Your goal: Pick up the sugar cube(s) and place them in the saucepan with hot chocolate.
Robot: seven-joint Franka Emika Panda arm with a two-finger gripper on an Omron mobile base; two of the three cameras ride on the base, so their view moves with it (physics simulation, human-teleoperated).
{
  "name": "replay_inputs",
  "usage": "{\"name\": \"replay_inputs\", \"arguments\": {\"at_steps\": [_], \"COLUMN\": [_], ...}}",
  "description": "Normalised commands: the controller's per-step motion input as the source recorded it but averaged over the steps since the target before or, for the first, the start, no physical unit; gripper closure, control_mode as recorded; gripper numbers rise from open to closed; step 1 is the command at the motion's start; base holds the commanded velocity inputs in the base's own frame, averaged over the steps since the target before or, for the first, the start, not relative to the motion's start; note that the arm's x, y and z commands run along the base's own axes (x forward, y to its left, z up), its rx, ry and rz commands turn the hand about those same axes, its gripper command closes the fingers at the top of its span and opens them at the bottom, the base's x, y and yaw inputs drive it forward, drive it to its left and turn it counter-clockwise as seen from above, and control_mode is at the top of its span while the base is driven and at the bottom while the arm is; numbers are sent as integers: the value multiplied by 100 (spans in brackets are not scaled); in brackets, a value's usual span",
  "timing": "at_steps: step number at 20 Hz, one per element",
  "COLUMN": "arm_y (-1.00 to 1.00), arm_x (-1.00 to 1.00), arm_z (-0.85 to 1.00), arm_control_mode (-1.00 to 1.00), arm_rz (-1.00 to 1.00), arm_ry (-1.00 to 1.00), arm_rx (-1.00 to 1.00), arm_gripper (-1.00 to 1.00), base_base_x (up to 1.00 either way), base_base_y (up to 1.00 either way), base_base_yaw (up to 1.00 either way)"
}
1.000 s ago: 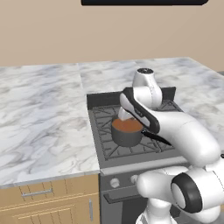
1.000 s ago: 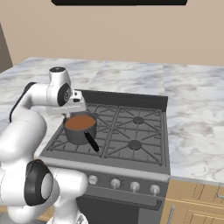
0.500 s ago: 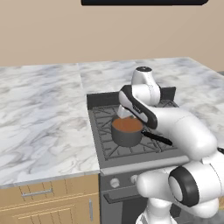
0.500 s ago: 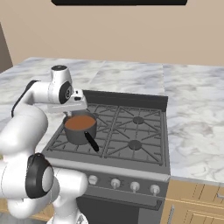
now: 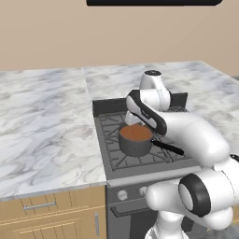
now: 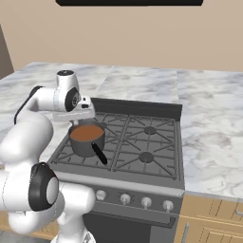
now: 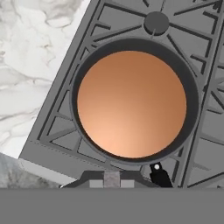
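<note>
The saucepan (image 7: 133,103) is a round dark-grey pot of reddish-brown hot chocolate, seen straight from above in the hand view. It stands on the stove's front left burner (image 5: 136,139) (image 6: 87,138), its black handle (image 6: 99,154) pointing to the front right. My gripper (image 7: 111,180) hangs just above the pan's rim and is shut on a small pale grey sugar cube (image 7: 111,178). In the base views the hand (image 6: 75,114) hovers over the pan's back left side.
The grey gas stove (image 6: 142,142) has dark grates and a raised back panel (image 6: 137,107). Marble counter (image 5: 46,121) lies to its left and also to its right (image 6: 213,128). Knobs (image 6: 126,198) line the stove front. A dark hood (image 6: 128,2) hangs above.
The hand has shifted only slightly above the saucepan. The gripper has stayed shut on the cube and the pan has not moved.
</note>
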Motion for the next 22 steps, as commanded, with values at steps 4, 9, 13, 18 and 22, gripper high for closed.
{"name": "replay_inputs", "arguments": {"at_steps": [4, 9, 13, 18, 22], "arm_y": [-7, -14, -7, 0, 0], "arm_x": [24, 43, 32, 11, 11], "arm_z": [0, 0, 0, 0, -1], "arm_control_mode": [-100, -100, -100, -100, -100], "arm_rz": [0, 0, 0, 0, 0], "arm_ry": [0, 0, 0, 0, 0], "arm_rx": [0, 0, 0, 0, 0], "arm_gripper": [100, 100, 100, 100, 100], "base_base_x": [0, 0, 0, 0, 0], "base_base_y": [0, 0, 0, 0, 0], "base_base_yaw": [0, 0, 0, 0, 0]}}
